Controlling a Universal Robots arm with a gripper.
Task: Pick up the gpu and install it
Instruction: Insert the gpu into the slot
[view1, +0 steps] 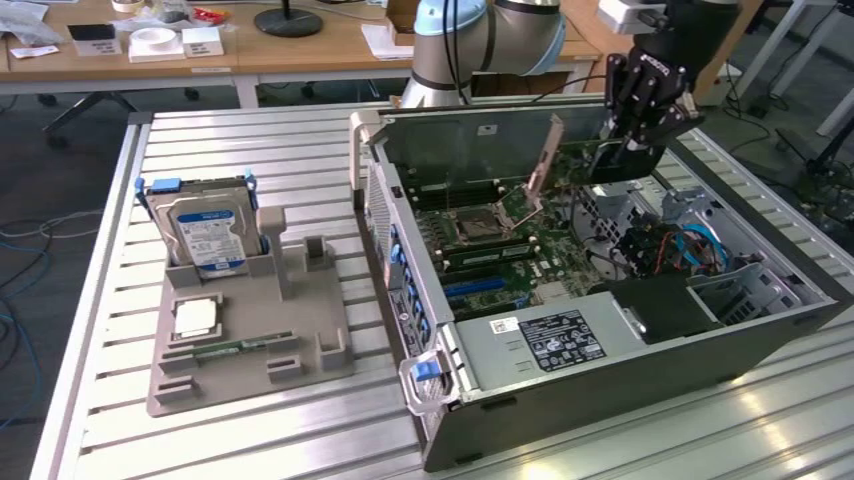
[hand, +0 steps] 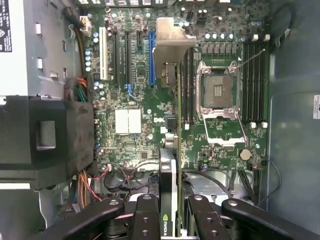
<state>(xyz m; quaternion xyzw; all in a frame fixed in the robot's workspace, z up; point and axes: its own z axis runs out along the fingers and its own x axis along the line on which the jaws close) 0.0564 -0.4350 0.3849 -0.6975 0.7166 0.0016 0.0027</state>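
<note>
the card (hand: 169, 165) hung edge-on, clamped in my claw (hand: 172, 222), above the board (hand: 130, 100) inside the open case (view1: 601, 380). any tilt risked missing the blue slot (hand: 151, 57) and bending its contacts.

The black hand (view1: 630, 148) hangs over the far end of the open computer case (view1: 601, 390), which lies on its side on the slatted metal tabletop (view1: 267, 440). Its fingers are clamped on the gpu (view1: 617, 165), a dark card held just above the green motherboard (view1: 534, 250). Toward the exterior view's left, well apart from the case, a grey holder (view1: 314, 335) carries an upright hard drive (view1: 203, 235) and a memory stick (view1: 240, 348) lying flat.
</note>
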